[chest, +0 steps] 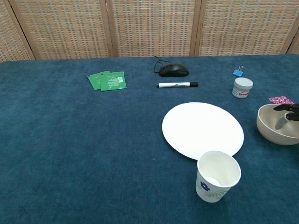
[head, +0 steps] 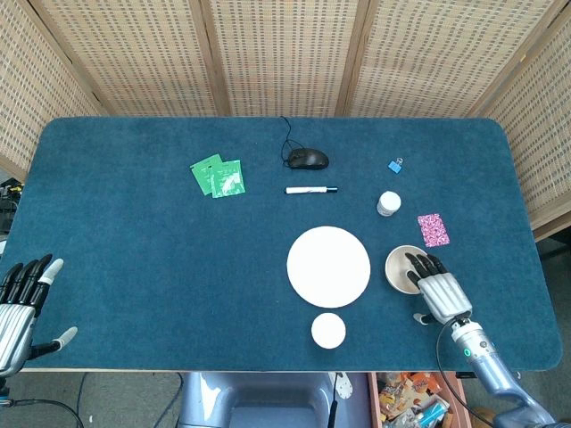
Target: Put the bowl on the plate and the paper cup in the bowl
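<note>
- On the dark blue felt-like table point(head: 134, 250), your smooth cream bowl point(head: 401, 264) sits just right of the round, flat white plate point(head: 328, 266), apart from it.
- Your right hand point(head: 437, 285) reaches over the bowl's near rim, its dark fingertips point(head: 419, 261) spread inside; whether they touch the bowl you cannot tell.
- Your left hand point(head: 20, 303) hovers above the table's near left corner, fingers apart, holding nothing.
- Your paper cup point(chest: 217, 175) stands upright just in front of the plate, white with a blue flower and green leaf print.
- Beyond the plate lie a marker point(head: 310, 190) and a small white jar point(head: 388, 204); its label is too small to read.
</note>
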Tool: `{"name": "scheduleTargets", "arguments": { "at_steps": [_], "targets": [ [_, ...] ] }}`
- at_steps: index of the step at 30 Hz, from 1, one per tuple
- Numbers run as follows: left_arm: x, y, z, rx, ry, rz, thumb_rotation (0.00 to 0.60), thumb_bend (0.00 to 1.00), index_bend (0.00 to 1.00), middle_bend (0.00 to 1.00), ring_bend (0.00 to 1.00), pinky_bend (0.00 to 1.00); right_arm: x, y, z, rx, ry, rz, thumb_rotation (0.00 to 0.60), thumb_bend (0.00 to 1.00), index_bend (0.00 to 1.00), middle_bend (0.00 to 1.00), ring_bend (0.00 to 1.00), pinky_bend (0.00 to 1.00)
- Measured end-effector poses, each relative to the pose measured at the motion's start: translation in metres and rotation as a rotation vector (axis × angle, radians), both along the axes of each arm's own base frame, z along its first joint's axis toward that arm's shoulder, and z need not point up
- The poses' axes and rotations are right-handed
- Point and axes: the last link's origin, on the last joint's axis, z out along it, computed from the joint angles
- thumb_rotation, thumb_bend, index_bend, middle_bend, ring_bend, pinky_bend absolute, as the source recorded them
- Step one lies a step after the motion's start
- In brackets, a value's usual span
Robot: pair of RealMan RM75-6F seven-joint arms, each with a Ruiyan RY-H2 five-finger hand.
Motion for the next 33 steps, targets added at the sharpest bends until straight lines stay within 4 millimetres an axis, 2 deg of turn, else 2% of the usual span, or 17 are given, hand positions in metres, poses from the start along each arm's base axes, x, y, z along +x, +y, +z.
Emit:
{"name": "scheduleTargets", "arguments": {
  "at_steps": [2,5,11,19,25,33],
  "targets": [
    [0.000,0.000,0.000,0.001,0.001,0.001,0.600,0.00,0.00,0.00,0.00,0.00,-0.001,-0.001,0.000,0.000,-0.004,-0.007,0.600,0.33,0.43,0.00,0.00,0.00],
    [0.000,0.000,-0.001,-0.003,0.004,0.003,0.600,0.00,0.00,0.00,0.00,0.00,-0.003,-0.004,-0.001,-0.004,-0.003,-0.011,0.600,0.44,0.53,0.00,0.00,0.00],
    [0.001,0.000,-0.004,-0.006,0.006,0.005,0.600,0.00,0.00,0.00,0.00,0.00,-0.004,-0.009,-0.001,-0.041,-0.038,-0.001,0.600,0.49,0.60,0.00,0.00,0.00],
    [0.000,0.001,-0.004,-0.010,0.005,0.010,0.600,0.00,0.00,0.00,0.00,0.00,0.004,-0.011,0.004,-0.102,-0.098,0.084,0.600,0.49,0.62,0.00,0.00,0.00],
    [-0.001,0.003,-0.004,-0.016,0.003,0.016,0.600,0.00,0.00,0.00,0.00,0.00,0.026,-0.013,0.014,-0.143,-0.160,0.183,0.600,0.49,0.62,0.00,0.00,0.00],
    [-0.002,0.008,-0.003,-0.020,-0.002,0.029,0.600,0.00,0.00,0.00,0.00,0.00,0.082,-0.035,0.026,-0.112,-0.242,0.304,0.600,0.49,0.62,0.00,0.00,0.00]
  ]
}}
